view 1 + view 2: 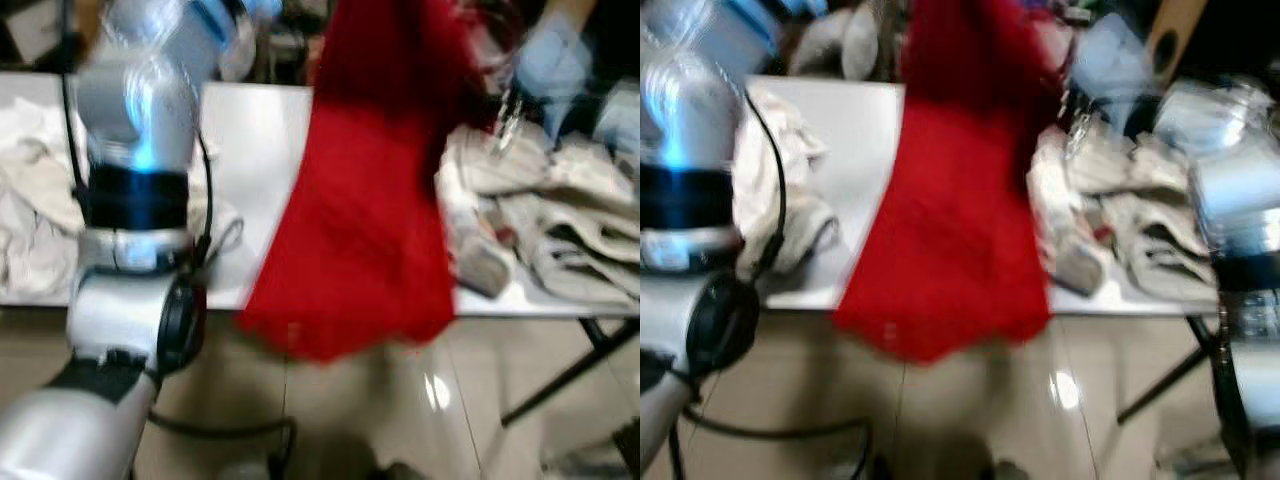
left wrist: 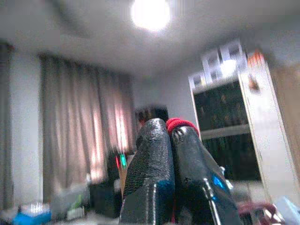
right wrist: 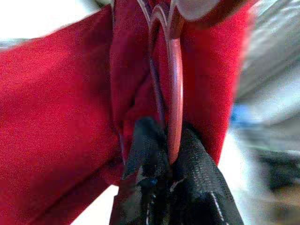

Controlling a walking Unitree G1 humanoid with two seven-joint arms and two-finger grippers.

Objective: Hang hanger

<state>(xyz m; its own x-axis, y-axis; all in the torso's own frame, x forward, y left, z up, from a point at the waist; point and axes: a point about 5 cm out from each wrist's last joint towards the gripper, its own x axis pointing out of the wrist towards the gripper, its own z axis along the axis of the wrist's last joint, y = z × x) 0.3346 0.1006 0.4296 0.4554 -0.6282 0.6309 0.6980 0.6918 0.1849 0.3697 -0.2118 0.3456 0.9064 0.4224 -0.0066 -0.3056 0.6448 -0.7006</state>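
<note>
Over the white table (image 1: pixel 255 150) a red garment (image 1: pixel 365 200) hangs down in mid-air, its lower hem dropping past the table's front edge toward the glossy tiled floor (image 1: pixel 420 400). Both head views are blurred, so fine detail is hard to read. At the robot's left, the silver left arm (image 1: pixel 135 200) rises in the foreground with a black cable looping beside it. Heaps of pale cloth (image 1: pixel 30 210) lie on the table at the left, and more crumpled pale laundry (image 1: pixel 560 230) is piled at the right.

Seen from the right wrist, the right gripper (image 3: pixel 169 154) has its two black fingers closed on a thin reddish hanger (image 3: pixel 174 93), whose curved bar runs up from between the fingertips with the red fabric draped on both sides of it.

Seen from the left wrist, the left gripper (image 2: pixel 169 133) points upward toward the ceiling, its fingers pressed together with a small bunch of red fabric pinched at their tips. Behind it stand long curtains (image 2: pixel 79 140), a dark cabinet (image 2: pixel 225 136) and a bright ceiling lamp (image 2: pixel 150 13)
</note>
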